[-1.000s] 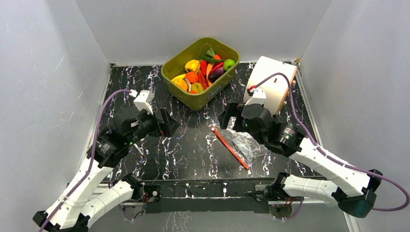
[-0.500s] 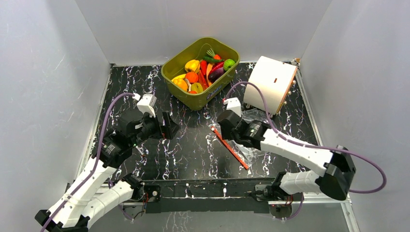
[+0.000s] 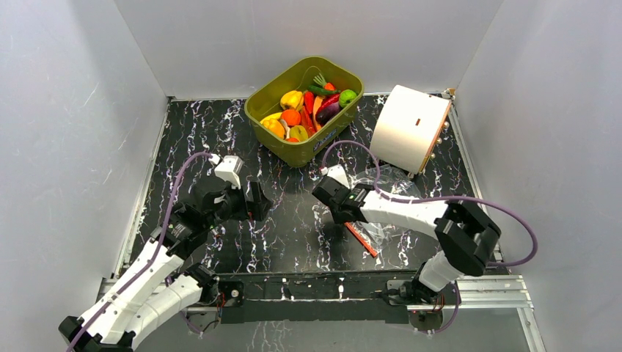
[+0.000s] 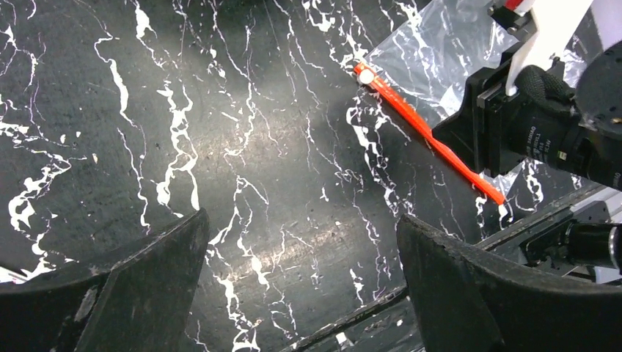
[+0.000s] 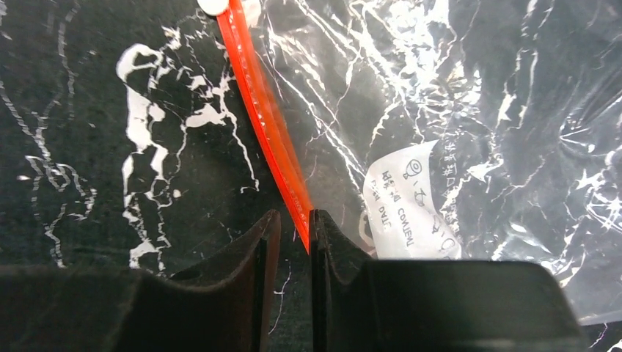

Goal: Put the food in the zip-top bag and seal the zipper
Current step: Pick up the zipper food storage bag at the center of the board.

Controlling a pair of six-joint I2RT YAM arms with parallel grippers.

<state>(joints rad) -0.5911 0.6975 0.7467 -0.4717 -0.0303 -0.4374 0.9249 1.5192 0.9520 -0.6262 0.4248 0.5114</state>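
The clear zip-top bag (image 3: 386,181) lies flat on the black marble table right of centre, its red-orange zipper (image 3: 364,242) running diagonally toward the near edge. In the right wrist view the zipper (image 5: 264,117) runs down into my right gripper (image 5: 295,220), whose jaws have narrowed to a slit. The strip's middle lies against the right finger, and a sliver of table shows beside it. My left gripper (image 4: 301,242) hovers wide open over bare table, left of the bag (image 4: 440,51). The food (image 3: 304,110) fills the olive-green tub.
The olive-green tub (image 3: 293,150) stands at the back centre. A white box (image 3: 407,128) stands tilted at the back right, just behind the bag. A white printed label (image 5: 407,205) shows through the bag's plastic. Grey walls enclose the table on three sides.
My right gripper swung down from above the bag onto the zipper, and its jaws narrowed from wide open to a slit. The left arm shifted lower.
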